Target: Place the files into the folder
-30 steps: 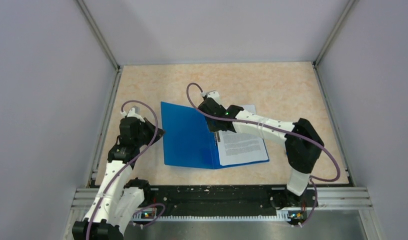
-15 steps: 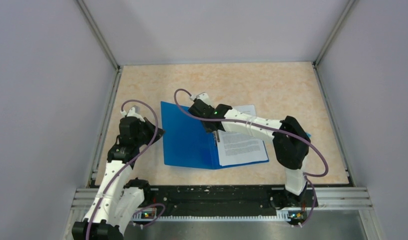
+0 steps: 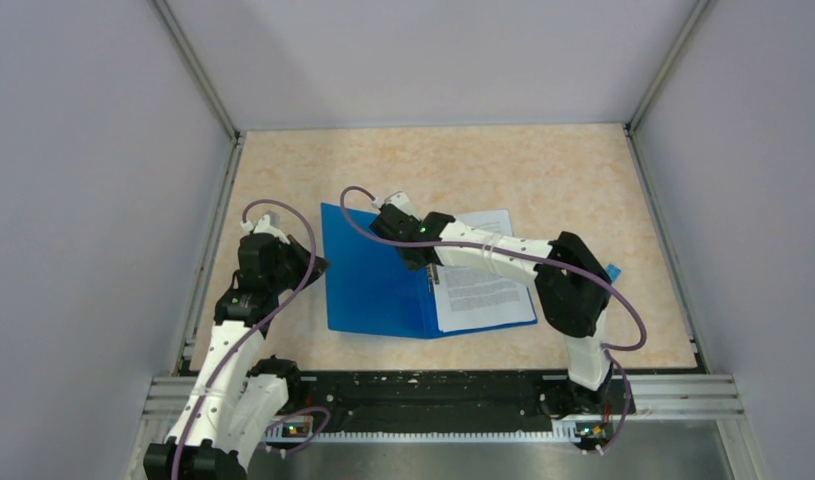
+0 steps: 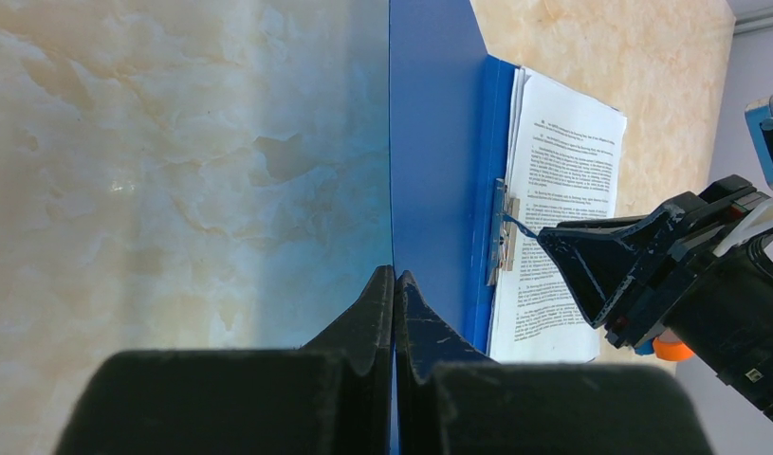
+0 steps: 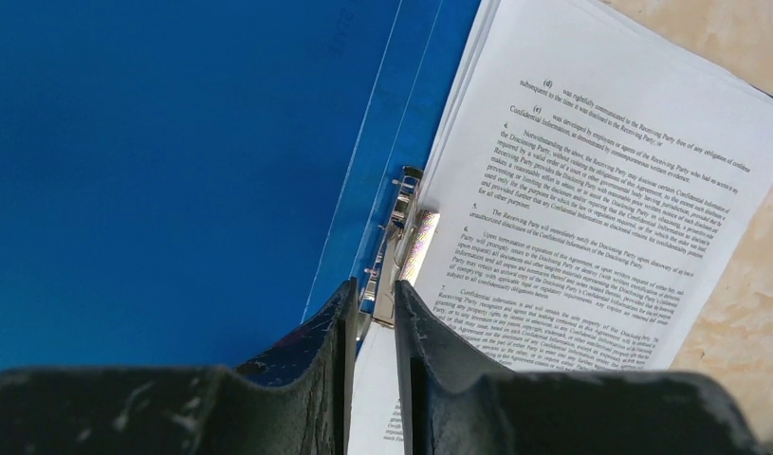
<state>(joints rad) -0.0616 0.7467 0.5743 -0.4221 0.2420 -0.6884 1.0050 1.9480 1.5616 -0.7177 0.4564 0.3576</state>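
Note:
The blue folder point(image 3: 373, 275) lies open on the table, and the files point(image 3: 483, 290) rest on its right half. A metal clip point(image 5: 401, 248) runs along the spine beside the sheets. My left gripper point(image 3: 318, 266) is at the folder's left edge, and in the left wrist view its jaws point(image 4: 394, 275) are shut on the thin blue cover point(image 4: 434, 142). My right gripper point(image 5: 373, 289) hangs over the spine with its fingers a narrow gap apart, straddling the near end of the clip. The files point(image 5: 591, 218) show black printed text.
A small orange-and-blue object point(image 3: 611, 270) sits by the right arm's elbow, right of the folder. Grey walls and metal rails enclose the marbled table point(image 3: 543, 170). The right arm stretches across the files from the right.
The right arm has shifted a little left, keeping its gripper over the spine clip. Its jaws have narrowed. The left arm and the folder have not moved.

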